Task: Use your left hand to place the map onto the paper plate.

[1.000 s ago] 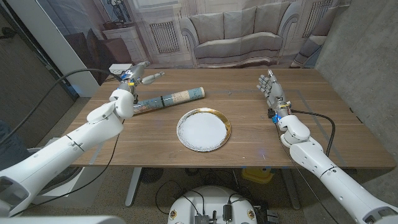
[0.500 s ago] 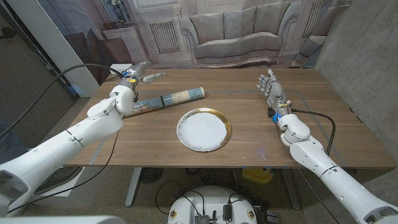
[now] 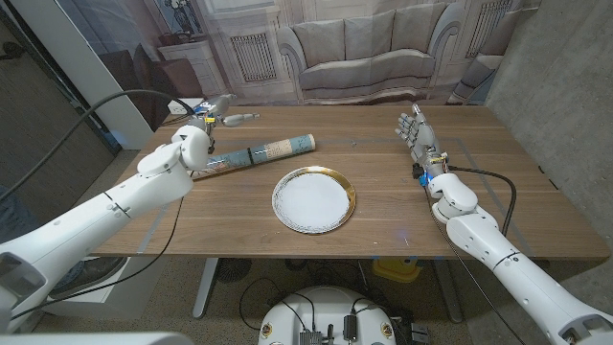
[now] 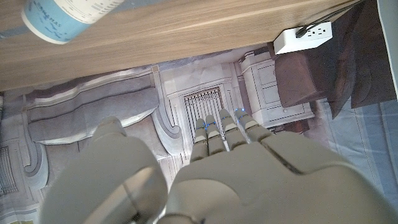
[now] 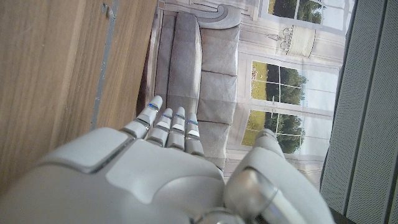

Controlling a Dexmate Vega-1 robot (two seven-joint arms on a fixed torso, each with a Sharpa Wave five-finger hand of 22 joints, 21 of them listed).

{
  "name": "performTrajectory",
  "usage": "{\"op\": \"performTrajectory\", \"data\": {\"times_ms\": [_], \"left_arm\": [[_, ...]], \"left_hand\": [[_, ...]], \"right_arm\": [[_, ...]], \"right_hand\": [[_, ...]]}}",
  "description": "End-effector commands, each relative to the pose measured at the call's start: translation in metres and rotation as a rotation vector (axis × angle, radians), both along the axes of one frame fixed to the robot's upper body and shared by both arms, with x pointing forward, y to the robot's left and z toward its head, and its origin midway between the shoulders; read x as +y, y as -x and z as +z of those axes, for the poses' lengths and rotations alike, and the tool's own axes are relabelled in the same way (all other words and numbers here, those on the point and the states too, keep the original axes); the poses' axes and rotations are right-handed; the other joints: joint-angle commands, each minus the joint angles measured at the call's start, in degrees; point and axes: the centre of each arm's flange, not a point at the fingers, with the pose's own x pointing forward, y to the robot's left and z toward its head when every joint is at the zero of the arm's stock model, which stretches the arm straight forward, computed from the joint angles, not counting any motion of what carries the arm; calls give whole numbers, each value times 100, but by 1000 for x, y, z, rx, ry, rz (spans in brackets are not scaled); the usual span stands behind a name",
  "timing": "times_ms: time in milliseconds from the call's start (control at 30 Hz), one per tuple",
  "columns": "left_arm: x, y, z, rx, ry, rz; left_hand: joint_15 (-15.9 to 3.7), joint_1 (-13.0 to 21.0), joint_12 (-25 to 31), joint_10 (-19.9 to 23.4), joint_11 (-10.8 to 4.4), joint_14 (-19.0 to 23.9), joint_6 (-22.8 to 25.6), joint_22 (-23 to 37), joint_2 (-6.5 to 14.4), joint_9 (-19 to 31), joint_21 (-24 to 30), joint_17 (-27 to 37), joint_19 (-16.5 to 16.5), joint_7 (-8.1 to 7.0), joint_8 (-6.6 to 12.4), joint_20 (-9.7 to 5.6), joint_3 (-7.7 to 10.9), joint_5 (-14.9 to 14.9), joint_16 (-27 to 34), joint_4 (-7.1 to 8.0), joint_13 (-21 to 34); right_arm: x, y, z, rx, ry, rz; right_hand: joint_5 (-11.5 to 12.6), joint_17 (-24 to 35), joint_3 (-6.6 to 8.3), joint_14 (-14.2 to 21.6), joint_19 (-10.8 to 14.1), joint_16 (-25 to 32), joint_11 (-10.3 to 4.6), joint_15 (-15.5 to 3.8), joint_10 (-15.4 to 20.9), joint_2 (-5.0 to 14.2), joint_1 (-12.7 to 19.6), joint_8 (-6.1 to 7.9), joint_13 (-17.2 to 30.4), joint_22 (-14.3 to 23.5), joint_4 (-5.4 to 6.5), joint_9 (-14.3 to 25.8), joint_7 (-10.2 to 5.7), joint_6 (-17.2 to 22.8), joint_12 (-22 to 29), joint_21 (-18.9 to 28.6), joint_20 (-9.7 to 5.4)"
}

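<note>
So the map (image 3: 259,153) is a rolled-up tube lying on the wooden table (image 3: 383,225). It is not on the paper plate (image 3: 314,199) yet. The plate is white with a shiny gold edge, and it sits near the middle of the table. The map lies at about 10 o'clock from the plate, close to it but not touching. One end of the map points to the right, and the other end points toward the left arm.

The left hand (image 3: 218,113) is up near the far left corner of the table, at about 12 o'clock from the map's near end. Its fingers are spread apart and it holds nothing. It is not touching the map. In the left wrist view, the left hand (image 4: 205,174) has its fingers straight, and the round blue end of the map (image 4: 68,18) shows by the table edge, apart from the hand.

The right hand (image 3: 419,134) is on the other side, at about 2 o'clock from the plate and well apart from it. Its fingers stand up and apart, and it holds nothing. In the right wrist view, the right hand (image 5: 168,168) has its fingers straight out beside the table.

A grey sofa (image 3: 362,57) shows on the backdrop behind the table.
</note>
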Motion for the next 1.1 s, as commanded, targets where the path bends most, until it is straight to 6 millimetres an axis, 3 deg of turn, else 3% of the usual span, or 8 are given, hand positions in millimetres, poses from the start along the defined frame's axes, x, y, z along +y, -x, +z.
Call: {"op": "performTrajectory", "data": {"times_ms": [33, 400, 567, 1000, 1100], "left_arm": [[-8, 0, 6, 50, -47, 26], [-10, -5, 7, 90, -62, 30], [-11, -5, 8, 92, -65, 31], [-9, -10, 10, 140, -71, 55], [-11, -11, 11, 146, -75, 58]], "left_hand": [[-91, 123, -40, -45, -29, -28, -83, 6, -109, 28, -18, 11, -14, -44, -43, -139, -24, 61, -28, -100, 18], [-107, 316, -49, -92, -84, -50, -139, 5, -216, 30, -32, 9, -6, -83, -49, -115, -50, 87, -28, -224, 20], [-71, 520, -10, -12, -112, 35, -44, 12, -290, 33, 33, 8, 210, -121, -4, -129, -72, 116, 8, -343, 22], [-60, 686, 7, 26, -120, 175, -27, 25, -354, 37, 112, 15, 513, -248, -5, 221, -138, 144, 44, -435, 29], [-53, 649, 26, 77, -130, 232, 38, 28, -405, 38, 116, 22, 558, -346, 14, 257, -201, 134, 59, -428, 32]], "right_arm": [[-1, -2, 3, 7, 7, 0], [-1, -5, 3, 12, 9, 1], [-1, -6, 3, 10, 8, 3], [0, -5, 0, 10, 2, 0], [0, -5, -1, 10, -1, 0]], "right_hand": [[-24, 8, 19, 10, 33, -17, -1, 6, 17, 22, 12, 8, 17, 28, -49, 10, -18, 39, -24, -17, -198], [-25, 9, 18, 7, 37, -19, 12, 9, 17, 29, 11, 17, 17, 30, -52, 11, -15, 67, -27, -38, -195], [-26, 9, 16, 7, 40, -19, 6, -1, 17, 29, 12, 23, 17, 30, -54, 11, -15, 87, -28, -48, -195], [-27, 9, 12, 8, 52, -20, 15, 3, 23, 34, 12, 22, 18, 32, -60, 11, -7, 97, -28, -73, -189], [-27, 9, 12, 9, 53, -20, 26, 4, 23, 35, 13, 23, 18, 33, -61, 12, -2, 101, -28, -77, -188]]}}
